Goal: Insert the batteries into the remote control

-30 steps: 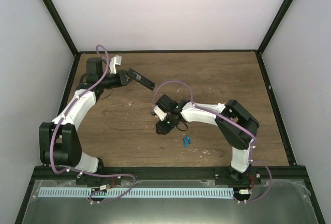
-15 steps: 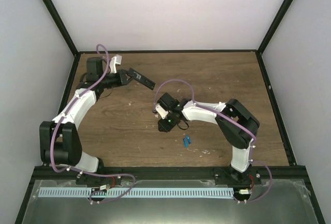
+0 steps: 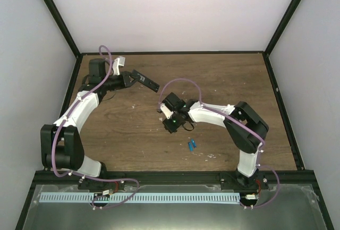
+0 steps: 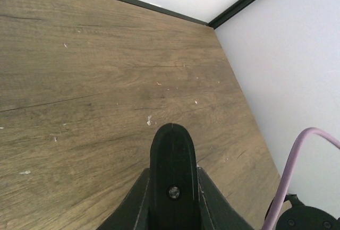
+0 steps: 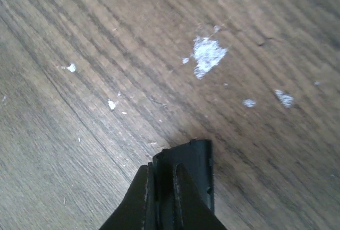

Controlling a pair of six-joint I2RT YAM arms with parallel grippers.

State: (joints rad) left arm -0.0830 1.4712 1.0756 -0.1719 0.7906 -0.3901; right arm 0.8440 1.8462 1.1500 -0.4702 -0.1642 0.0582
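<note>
Top external: my left end effector [image 3: 133,76] grips the remote control [image 3: 147,83]. My right end effector [image 3: 170,129] sits closed near the batteries [image 3: 192,145].

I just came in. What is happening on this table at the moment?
Two arms are loading batteries into a remote. The left tool is shut on the remote and holds it at the far left of the table. The right tool is shut, low over the middle of the table, and no battery shows in it. The batteries lie on the wood nearer the arm bases, with neither tool on them.
</note>
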